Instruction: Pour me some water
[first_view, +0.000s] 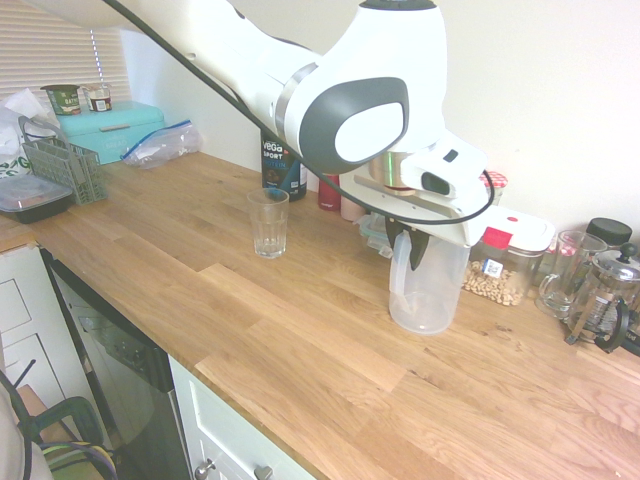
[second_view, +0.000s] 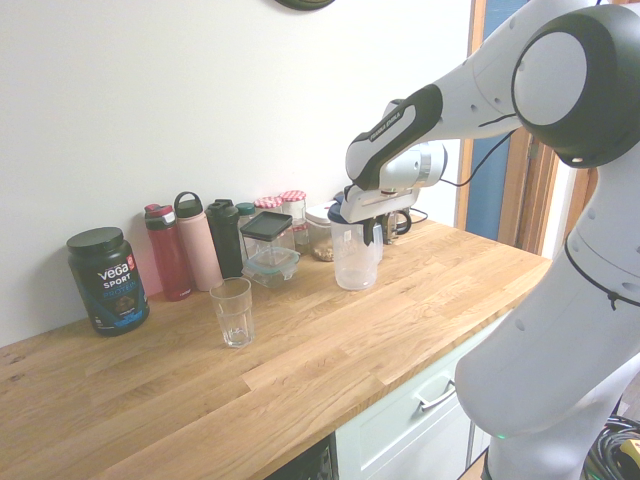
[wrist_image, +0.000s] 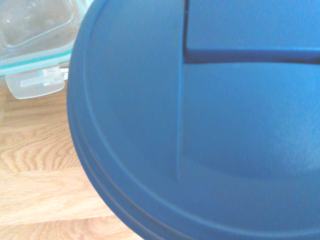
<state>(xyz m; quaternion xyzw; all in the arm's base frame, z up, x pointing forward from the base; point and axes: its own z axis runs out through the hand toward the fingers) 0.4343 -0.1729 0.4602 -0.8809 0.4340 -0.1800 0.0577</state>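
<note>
a black vega sport tub stands at the wall on the wooden desk, beside a red bottle, a pink bottle and a dark bottle. a french press sits near a container of nuts. a teal bread box stands behind a grey rack.

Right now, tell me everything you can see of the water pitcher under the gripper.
The pitcher is translucent, plastic-looking, with a handle on its side and a dark blue round lid that fills the wrist view. It stands upright on the wooden counter, in front of the jars and containers along the wall, well apart from the empty drinking glass. The gripper is shut on its top by the handle. I cannot make out a water level.
</note>
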